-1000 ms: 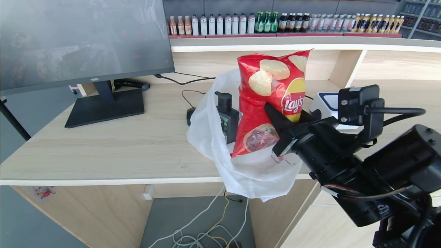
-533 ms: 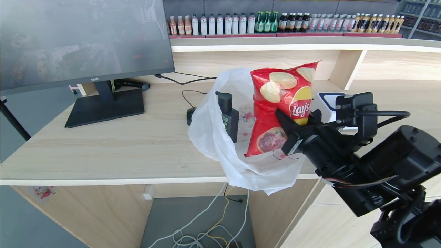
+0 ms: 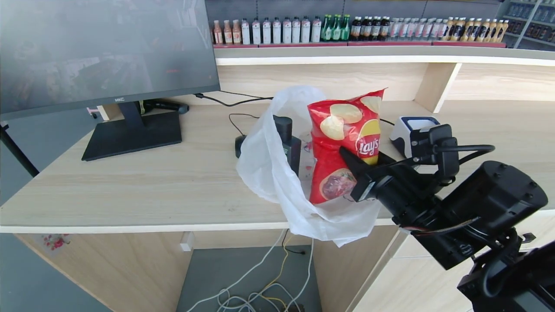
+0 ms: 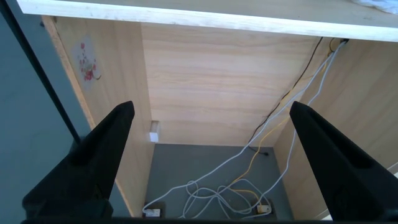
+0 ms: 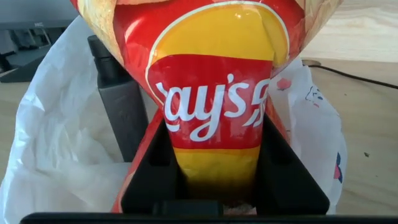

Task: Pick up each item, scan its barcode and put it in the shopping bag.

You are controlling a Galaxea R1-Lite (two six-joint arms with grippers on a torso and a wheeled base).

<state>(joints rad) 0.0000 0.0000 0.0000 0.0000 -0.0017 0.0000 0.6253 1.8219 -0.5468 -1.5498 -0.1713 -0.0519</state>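
Observation:
A red bag of chips (image 3: 345, 147) stands upright with its lower end inside the white shopping bag (image 3: 277, 182) on the counter. My right gripper (image 3: 362, 167) is shut on the chips bag (image 5: 214, 106), its black fingers (image 5: 149, 168) on either side of it. Inside the shopping bag (image 5: 56, 149) a black pump bottle (image 3: 288, 143) stands upright beside the chips, also seen as the dark bottle (image 5: 121, 106). The white and blue barcode scanner (image 3: 409, 132) sits to the right of the bag. My left gripper (image 4: 211, 162) hangs open in front of the counter with nothing between its fingers.
A monitor (image 3: 104, 52) on a black stand fills the counter's left side. A black mouse (image 3: 239, 145) and cables lie to the left of the bag. Shelves of bottles (image 3: 355, 28) run along the back. Loose cables (image 4: 249, 180) lie on the floor under the counter.
My right gripper has lowered the chips bag deeper into the shopping bag, after swinging it slightly right and back. The left arm has not moved.

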